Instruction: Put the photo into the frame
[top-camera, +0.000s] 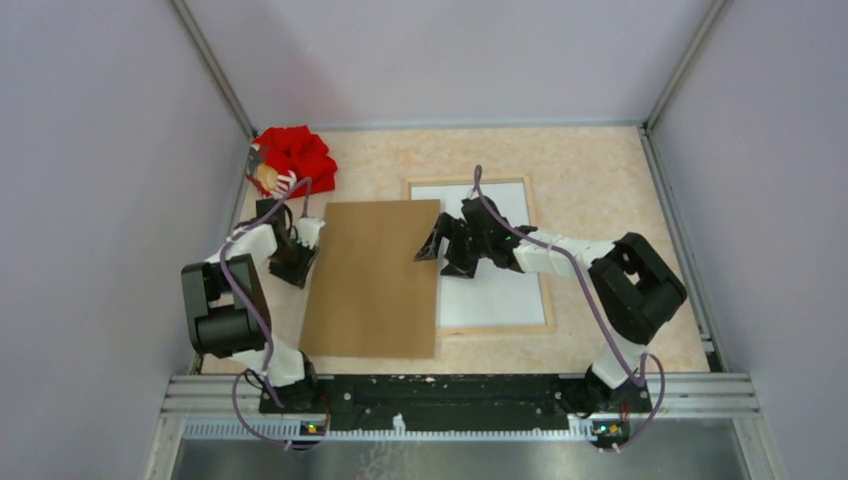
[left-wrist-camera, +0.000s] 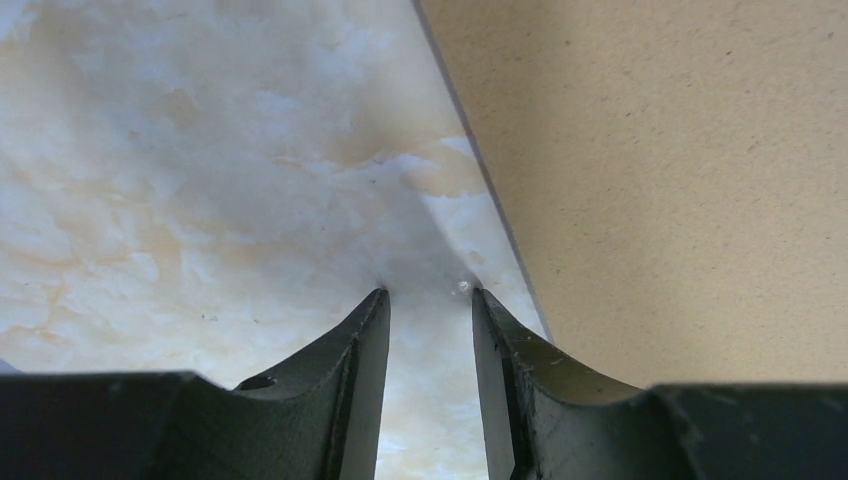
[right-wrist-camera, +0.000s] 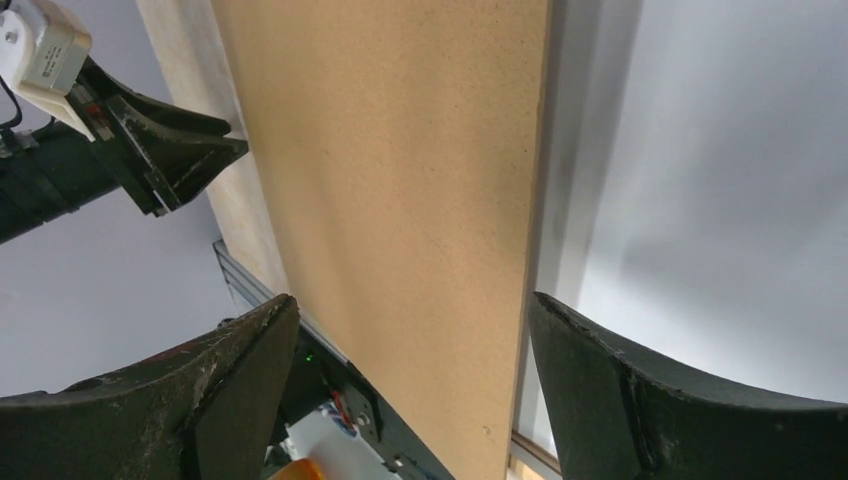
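Note:
The frame (top-camera: 549, 300) lies flat near the middle of the table, its light wood rails showing. A white sheet (top-camera: 500, 295) fills it, possibly the photo's white back; no dark image shows. The plain brown backing board (top-camera: 370, 280) lies to the left and overlaps the frame's left side. My right gripper (top-camera: 432, 250) is wide open at the board's right edge; in the right wrist view (right-wrist-camera: 410, 300) the board (right-wrist-camera: 400, 180) lies between its jaws, with the white sheet (right-wrist-camera: 720, 200) to the right. My left gripper (top-camera: 298, 272) is by the board's left edge, jaws slightly apart and empty, tips (left-wrist-camera: 428, 292) on the table.
A red cloth bundle (top-camera: 295, 158) lies in the back left corner. Grey walls enclose the marbled tabletop (top-camera: 600, 170). A metal rail (top-camera: 450, 385) with the arm bases runs along the near edge. The left gripper (right-wrist-camera: 170, 150) shows in the right wrist view.

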